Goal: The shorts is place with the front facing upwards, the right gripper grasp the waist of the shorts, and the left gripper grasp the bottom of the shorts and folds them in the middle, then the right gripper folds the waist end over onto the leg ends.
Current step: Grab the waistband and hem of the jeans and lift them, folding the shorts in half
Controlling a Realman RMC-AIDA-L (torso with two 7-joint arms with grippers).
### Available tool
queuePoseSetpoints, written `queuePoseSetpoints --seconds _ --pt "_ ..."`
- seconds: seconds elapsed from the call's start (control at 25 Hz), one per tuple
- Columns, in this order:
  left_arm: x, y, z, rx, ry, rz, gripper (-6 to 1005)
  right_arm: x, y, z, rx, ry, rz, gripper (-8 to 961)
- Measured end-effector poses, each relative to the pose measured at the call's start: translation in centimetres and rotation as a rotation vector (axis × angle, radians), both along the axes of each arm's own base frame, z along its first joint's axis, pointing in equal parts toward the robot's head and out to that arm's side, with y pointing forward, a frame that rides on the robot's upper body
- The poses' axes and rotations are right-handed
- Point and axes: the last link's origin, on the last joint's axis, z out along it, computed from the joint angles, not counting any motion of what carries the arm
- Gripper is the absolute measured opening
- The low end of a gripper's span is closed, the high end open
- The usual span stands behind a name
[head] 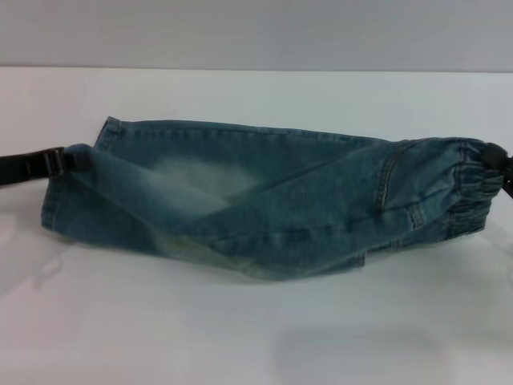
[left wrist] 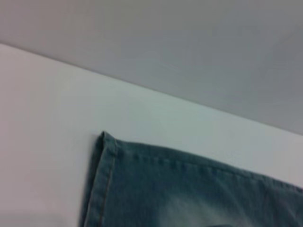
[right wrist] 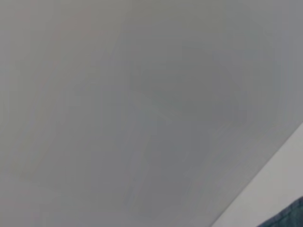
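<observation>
The table (head: 256,337) is a bare white top, and nearest the head camera its front part carries only a soft shadow. Beyond that, one pair of shorts (head: 264,200) lies stretched across it, folded lengthwise, one pale patch showing. At the left end, the left gripper (head: 68,160) pinches the bottom of the shorts (head: 76,188). At the right end, the right gripper (head: 495,156) is clamped on the waist (head: 473,188). Both ends look slightly raised.

Only the head view shows the two grippers. The left wrist view shows instead a stitched hem corner (left wrist: 106,156) flat on the table, with the grey wall behind. The right wrist view is nearly all wall, with a sliver of denim at one corner.
</observation>
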Motion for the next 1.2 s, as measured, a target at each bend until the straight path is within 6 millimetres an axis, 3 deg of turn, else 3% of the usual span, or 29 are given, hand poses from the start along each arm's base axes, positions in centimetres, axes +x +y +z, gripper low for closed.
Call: queuePoseSetpoints --seconds 0.52,1.2 --pt "-0.1 0.8 1.3 0.088 -0.013 0.003 87 1.3 -1.3 0.1 0.105 0.064 -0.067 11" --pt "-0.3 1.1 1.2 0.103 -0.013 0.007 88 1.1 -1.6 -0.9 0.077 0.089 -0.069 11"
